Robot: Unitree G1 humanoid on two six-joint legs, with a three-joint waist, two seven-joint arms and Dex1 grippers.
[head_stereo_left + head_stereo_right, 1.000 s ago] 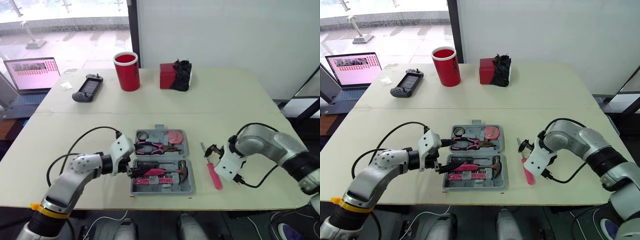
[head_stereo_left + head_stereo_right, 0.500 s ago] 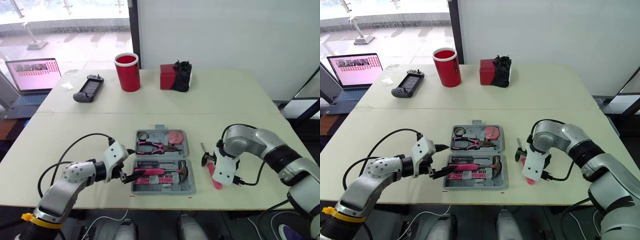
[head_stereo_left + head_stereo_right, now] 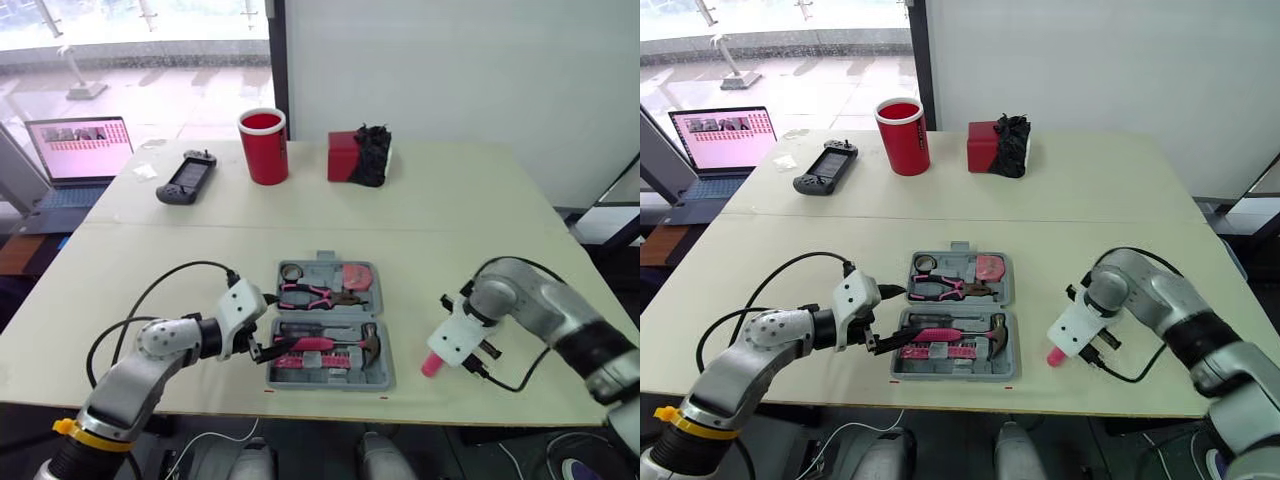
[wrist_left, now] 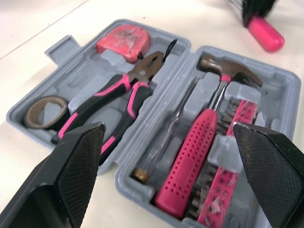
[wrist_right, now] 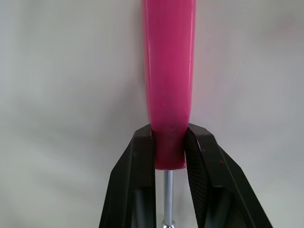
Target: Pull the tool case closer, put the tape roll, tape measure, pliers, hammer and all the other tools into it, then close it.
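Since before, my right claw [image 5: 169,136] has clamped on the pink screwdriver [image 5: 168,61] by the table's [image 3: 450,220] front edge; left claw [image 4: 168,137] apart.

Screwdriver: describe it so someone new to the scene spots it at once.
On the beige table, look right of the open grey tool case. There the right gripper has its jaws shut on the screwdriver: smooth pink handle, thin metal shaft. Unlike the pink-handled hammer and pliers, it is outside the case.
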